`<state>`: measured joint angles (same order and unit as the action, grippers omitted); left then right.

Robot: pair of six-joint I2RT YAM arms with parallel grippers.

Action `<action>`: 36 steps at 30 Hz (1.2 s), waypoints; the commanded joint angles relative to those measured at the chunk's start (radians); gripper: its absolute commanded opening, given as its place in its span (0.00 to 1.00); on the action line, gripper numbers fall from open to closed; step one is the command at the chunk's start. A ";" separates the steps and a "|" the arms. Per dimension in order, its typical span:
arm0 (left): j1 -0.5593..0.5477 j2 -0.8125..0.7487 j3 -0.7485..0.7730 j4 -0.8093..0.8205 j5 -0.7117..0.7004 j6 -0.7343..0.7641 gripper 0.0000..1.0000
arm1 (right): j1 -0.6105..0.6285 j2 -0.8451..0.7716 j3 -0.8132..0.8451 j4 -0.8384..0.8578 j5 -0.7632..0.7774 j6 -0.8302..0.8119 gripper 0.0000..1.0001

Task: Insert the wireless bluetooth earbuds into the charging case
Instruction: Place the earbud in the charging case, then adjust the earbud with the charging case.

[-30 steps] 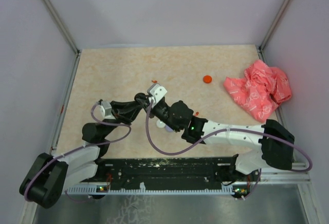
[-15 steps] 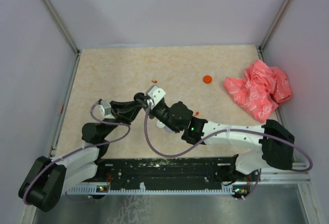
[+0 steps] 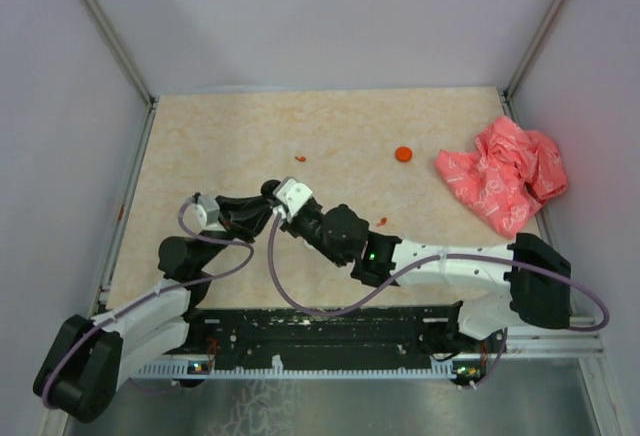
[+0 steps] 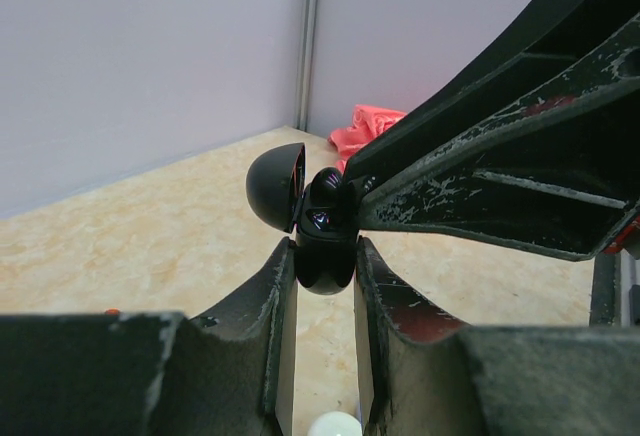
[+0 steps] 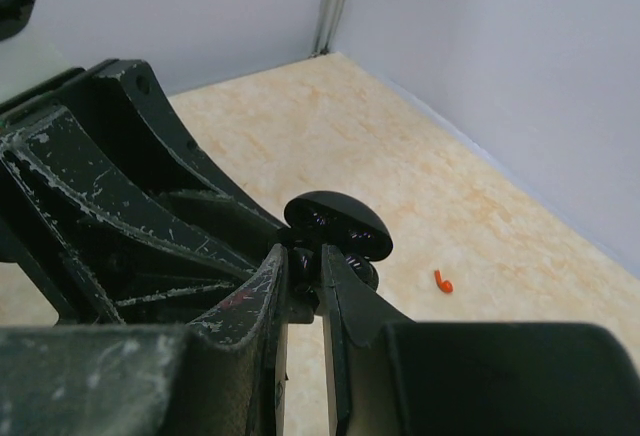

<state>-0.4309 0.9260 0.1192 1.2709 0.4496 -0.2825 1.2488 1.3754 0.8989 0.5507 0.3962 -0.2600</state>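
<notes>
Black case (image 4: pixel 325 268), its lid swung open, sits clamped upright between the fingers of the left claw (image 4: pixel 325 252). The right claw (image 5: pixel 303 259) meets it at the open mouth, fingers drawn together; whether an earbud sits between them cannot be told. A red earbud (image 3: pixel 382 221) lies on the table (image 3: pixel 220 136) beside the right wrist, a second earbud (image 3: pixel 300 158) farther out.

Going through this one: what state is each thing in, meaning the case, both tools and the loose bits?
charging case: lid open, clamped in the left tool.
left tool: shut on the charging case.
right tool: shut, tips at the case's mouth.
black earbud: sitting at the case's mouth.
red earbud: loose on the table.
red disc: lying flat on the table.
pink bag: crumpled.
</notes>
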 commanded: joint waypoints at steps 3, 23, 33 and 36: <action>-0.001 -0.042 0.038 -0.008 -0.010 0.062 0.00 | 0.014 0.026 0.098 -0.117 0.040 0.025 0.04; -0.002 0.031 -0.016 0.071 -0.004 0.064 0.00 | 0.012 -0.008 0.306 -0.473 0.050 0.252 0.57; -0.001 0.037 -0.019 0.059 0.007 0.061 0.00 | -0.047 0.006 0.428 -0.747 -0.041 0.421 0.53; -0.002 0.035 -0.019 0.057 0.012 0.065 0.00 | -0.057 0.011 0.428 -0.765 -0.045 0.447 0.50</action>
<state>-0.4316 0.9642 0.1070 1.2808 0.4438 -0.2131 1.2057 1.4075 1.2797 -0.1490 0.3748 0.1123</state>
